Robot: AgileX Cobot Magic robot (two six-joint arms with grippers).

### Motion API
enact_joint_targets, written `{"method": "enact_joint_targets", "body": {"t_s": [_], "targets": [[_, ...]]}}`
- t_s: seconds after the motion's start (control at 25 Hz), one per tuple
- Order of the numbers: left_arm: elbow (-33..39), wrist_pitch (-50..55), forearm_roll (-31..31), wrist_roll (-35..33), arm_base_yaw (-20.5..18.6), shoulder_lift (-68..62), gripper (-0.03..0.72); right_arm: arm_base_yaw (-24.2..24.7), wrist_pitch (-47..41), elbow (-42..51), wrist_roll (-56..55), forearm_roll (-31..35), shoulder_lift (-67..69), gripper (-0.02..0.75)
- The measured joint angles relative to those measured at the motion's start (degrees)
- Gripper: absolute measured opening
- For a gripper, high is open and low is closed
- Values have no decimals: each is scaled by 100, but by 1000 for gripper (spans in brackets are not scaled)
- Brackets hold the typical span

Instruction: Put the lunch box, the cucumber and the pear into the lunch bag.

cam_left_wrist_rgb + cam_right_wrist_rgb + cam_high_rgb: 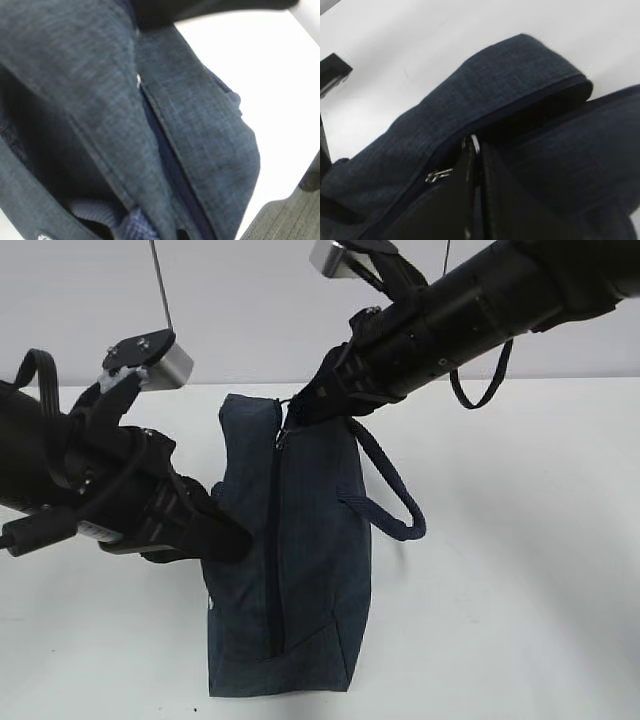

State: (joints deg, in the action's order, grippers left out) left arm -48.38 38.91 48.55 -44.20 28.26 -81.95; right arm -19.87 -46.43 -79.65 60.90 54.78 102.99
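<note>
The navy lunch bag (310, 570) stands on the white table, its long zipper (272, 560) facing the camera and closed along the length I see. My right gripper (300, 415) is at the bag's top, shut on the silver ring zipper pull (475, 142); beyond it a dark open gap (535, 112) shows. My left gripper (235, 540) pinches the bag's left side wall. The left wrist view is filled with bag fabric (200, 125); the fingers are hidden there. Lunch box, cucumber and pear are out of view.
The padded loop handle (395, 505) hangs off the bag's right side. White table (520, 570) spreads to the right and in front. A dark object (332, 72) sits at the left edge of the right wrist view.
</note>
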Motion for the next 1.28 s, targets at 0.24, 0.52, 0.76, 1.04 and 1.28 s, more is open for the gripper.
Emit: {"method": "enact_joint_targets", "body": {"t_s": [0.24, 0.52, 0.76, 1.04, 1.28], "targets": [[0, 195, -113, 0, 0, 0, -16, 161, 103, -279, -8, 37, 0, 6], [0, 231, -119, 0, 0, 10, -17, 174, 217, -600, -8, -7, 25, 6], [0, 245, -144, 0, 0, 17, -17, 174, 290, -753, -8, -20, 364, 6], [0, 255, -162, 0, 5, 17, -17, 259, 232, -1392, -61, -20, 983, 6], [0, 257, -192, 0, 5, 96, -17, 521, -145, -1959, -239, -20, 1537, 6]]}}
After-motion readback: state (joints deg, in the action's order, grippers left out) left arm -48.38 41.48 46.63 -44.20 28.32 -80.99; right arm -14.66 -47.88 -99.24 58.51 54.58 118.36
